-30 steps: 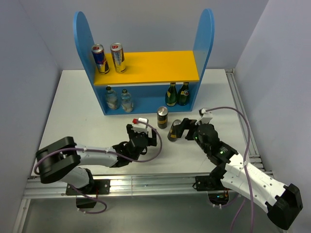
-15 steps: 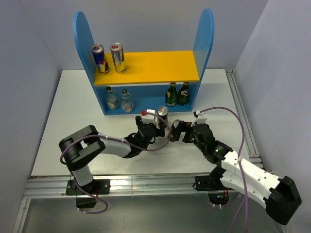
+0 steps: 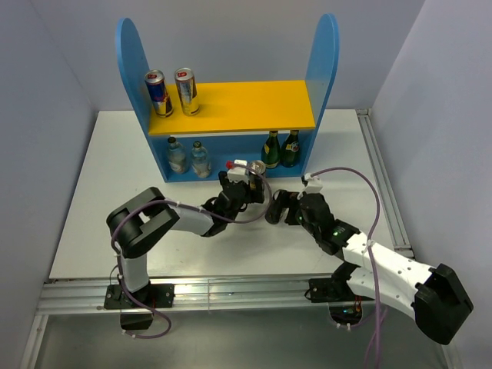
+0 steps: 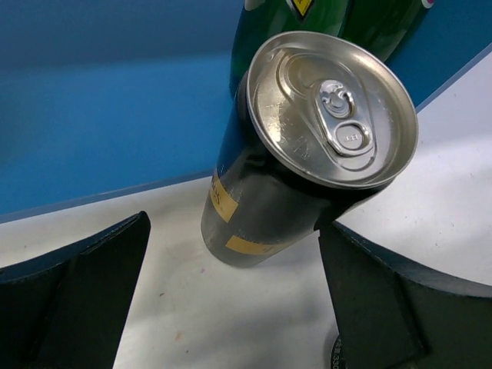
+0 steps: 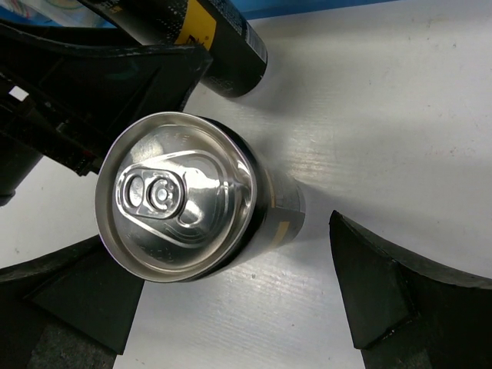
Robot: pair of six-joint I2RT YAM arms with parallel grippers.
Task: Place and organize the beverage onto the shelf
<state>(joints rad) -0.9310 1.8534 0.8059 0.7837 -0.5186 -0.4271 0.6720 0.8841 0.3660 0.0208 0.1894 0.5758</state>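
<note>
Shelf [image 3: 131, 69]: far centre of table [image 3: 108, 192]. Its upper board carries a blue-and-silver can [image 3: 157, 91] and a gold can [image 3: 186, 90] at the left, and its lower level carries clear bottles [image 3: 177, 156] at the left and green bottles [image 3: 271, 150] at the right. Left gripper [image 4: 234, 231]: jaws wide, straddling the first black-and-gold can [image 4: 307, 154] just before the green bottles, gripping nothing. Right gripper [image 5: 231, 261]: jaws wide about the second black-and-gold can [image 5: 192, 207], near-right of the first, nothing held. Hazard: the grippers crowd together, so an off-centre closure or swing could tip the neighbouring can, and pushing inward could topple the green bottles.
</note>
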